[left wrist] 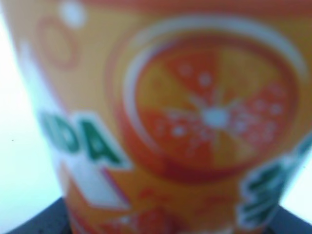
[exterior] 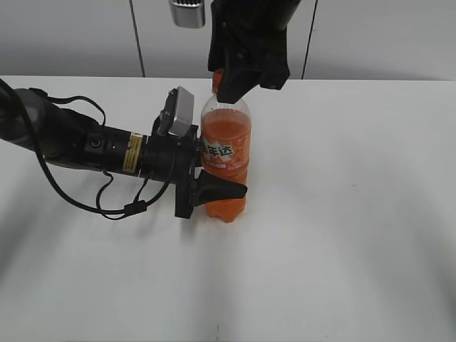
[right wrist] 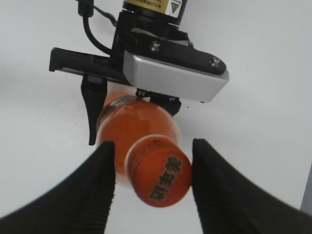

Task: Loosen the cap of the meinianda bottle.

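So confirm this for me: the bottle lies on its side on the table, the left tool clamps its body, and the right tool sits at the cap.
Wrong on one count: the bottle stands upright on the table, as the exterior view shows. The rest holds: the left tool clamps its body, and the right tool sits at the cap.

left arm lying low and horizontal, left gripper [exterior: 214, 191] clamped on the meinianda bottle [exterior: 226, 153], right gripper [right wrist: 153, 187] pointing down from above, its 2 fingers [right wrist: 97, 190] flanking the cap [right wrist: 161, 176], slightly parted
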`<control>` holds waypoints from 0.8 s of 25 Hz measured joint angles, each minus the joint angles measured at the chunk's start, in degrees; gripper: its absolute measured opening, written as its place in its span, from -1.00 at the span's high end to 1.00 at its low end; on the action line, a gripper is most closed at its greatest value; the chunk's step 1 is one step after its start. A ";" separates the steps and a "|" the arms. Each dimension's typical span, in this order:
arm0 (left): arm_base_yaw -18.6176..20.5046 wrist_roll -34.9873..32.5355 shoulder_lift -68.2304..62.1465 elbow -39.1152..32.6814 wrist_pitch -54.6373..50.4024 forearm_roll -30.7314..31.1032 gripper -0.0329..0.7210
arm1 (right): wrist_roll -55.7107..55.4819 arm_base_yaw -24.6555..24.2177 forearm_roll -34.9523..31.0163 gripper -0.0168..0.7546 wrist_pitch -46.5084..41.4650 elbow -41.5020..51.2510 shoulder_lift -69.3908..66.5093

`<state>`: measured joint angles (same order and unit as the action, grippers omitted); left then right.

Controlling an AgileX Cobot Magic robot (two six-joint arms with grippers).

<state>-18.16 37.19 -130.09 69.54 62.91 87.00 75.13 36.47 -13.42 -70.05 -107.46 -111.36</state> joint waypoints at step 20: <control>0.00 0.14 0.00 0.00 0.00 -0.84 -0.15 | -25.01 0.00 -5.96 -0.02 0.71 -0.24 4.54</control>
<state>-18.16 37.32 -130.09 69.54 62.91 86.16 50.12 36.47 -19.38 -69.34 -107.70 -106.82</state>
